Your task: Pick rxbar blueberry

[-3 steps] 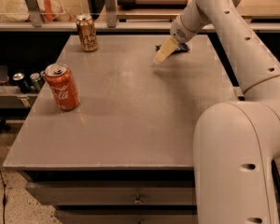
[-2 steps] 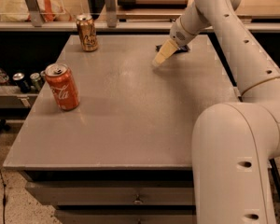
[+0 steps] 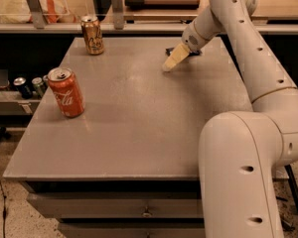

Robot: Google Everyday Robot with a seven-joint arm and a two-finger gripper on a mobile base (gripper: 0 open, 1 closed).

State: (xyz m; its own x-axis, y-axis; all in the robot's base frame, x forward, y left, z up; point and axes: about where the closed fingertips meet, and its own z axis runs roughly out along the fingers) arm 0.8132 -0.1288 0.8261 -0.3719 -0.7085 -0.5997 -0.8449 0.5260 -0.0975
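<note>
My gripper (image 3: 173, 60) is low over the far right part of the grey table (image 3: 139, 128), its pale tip pointing down and left, close to the surface. A small dark shape (image 3: 170, 50) shows just behind it, mostly hidden by the gripper and wrist. It may be the rxbar blueberry, but I cannot tell. No dark blue wrapper is plainly in view anywhere else. I cannot tell whether the gripper touches anything, but it holds nothing.
A red Coca-Cola can (image 3: 65, 91) stands near the table's left edge. A gold-tan can (image 3: 92, 34) stands at the far left corner. My white arm (image 3: 248, 58) runs along the right side. Several cans (image 3: 31, 86) sit on a lower shelf at left.
</note>
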